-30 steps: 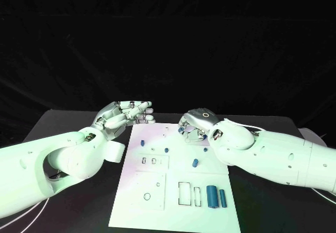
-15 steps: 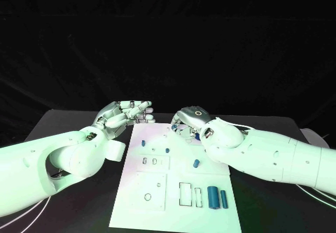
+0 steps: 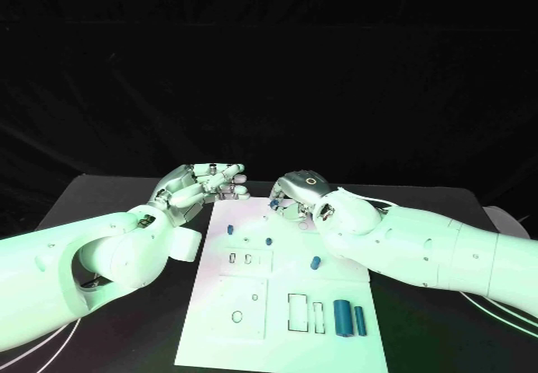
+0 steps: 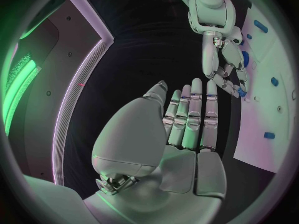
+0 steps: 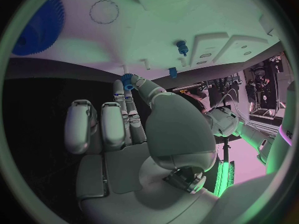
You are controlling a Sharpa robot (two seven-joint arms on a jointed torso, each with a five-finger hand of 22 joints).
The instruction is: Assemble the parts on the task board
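The white task board (image 3: 281,299) lies in the middle of the black table. My right hand (image 3: 298,193) hovers over the board's far edge and pinches a small blue part (image 3: 274,203) between thumb and fingertip; the right wrist view shows that part (image 5: 127,79) at the fingertips of the right hand (image 5: 143,129). My left hand (image 3: 202,183) is raised beside the board's far left corner, holding nothing, its fingers (image 4: 190,117) straight and side by side. Small blue pegs (image 3: 228,229) stand on the board, and two blue cylinders (image 3: 340,317) lie near its front right.
A blue toothed wheel (image 5: 37,22) lies on the board (image 5: 156,40) close to my right hand. Rectangular and round recesses (image 3: 297,311) mark the board's near half. Black table (image 3: 112,202) stretches on both sides of the board.
My right hand has moved left and a little farther along the board's far edge, carrying the small blue part. The left hand has stayed put.
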